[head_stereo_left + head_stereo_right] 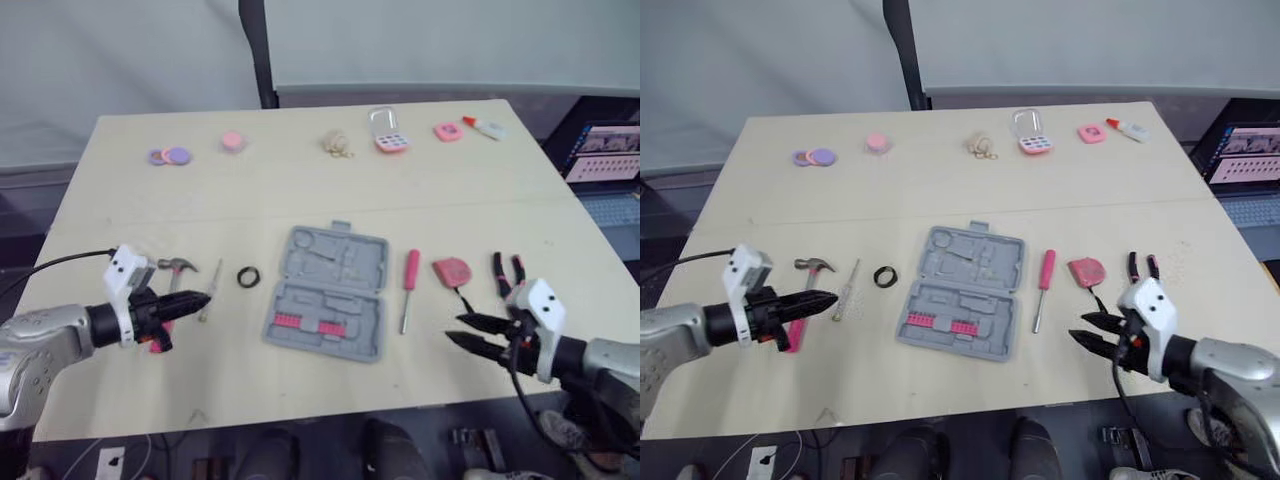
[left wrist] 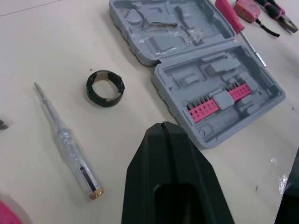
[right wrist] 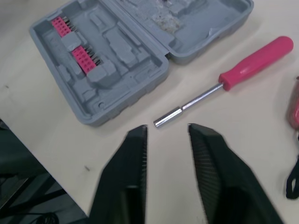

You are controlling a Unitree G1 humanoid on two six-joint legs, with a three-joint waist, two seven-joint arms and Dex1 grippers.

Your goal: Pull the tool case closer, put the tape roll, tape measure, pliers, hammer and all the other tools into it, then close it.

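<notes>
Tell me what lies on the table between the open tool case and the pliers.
In the head views, the pink-handled screwdriver, next to the tool case, then the pink tape measure beside the pliers.

White bottle [image 1: 484,126], laptop [image 1: 603,152] (screen lit), purple discs [image 1: 170,156]

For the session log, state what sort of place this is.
Probably an indoor robot test room or lab: a plain pale table carries an open tool case and hand tools spread apart, small odds and ends line its far edge, and a laptop sits off to the right.
</notes>
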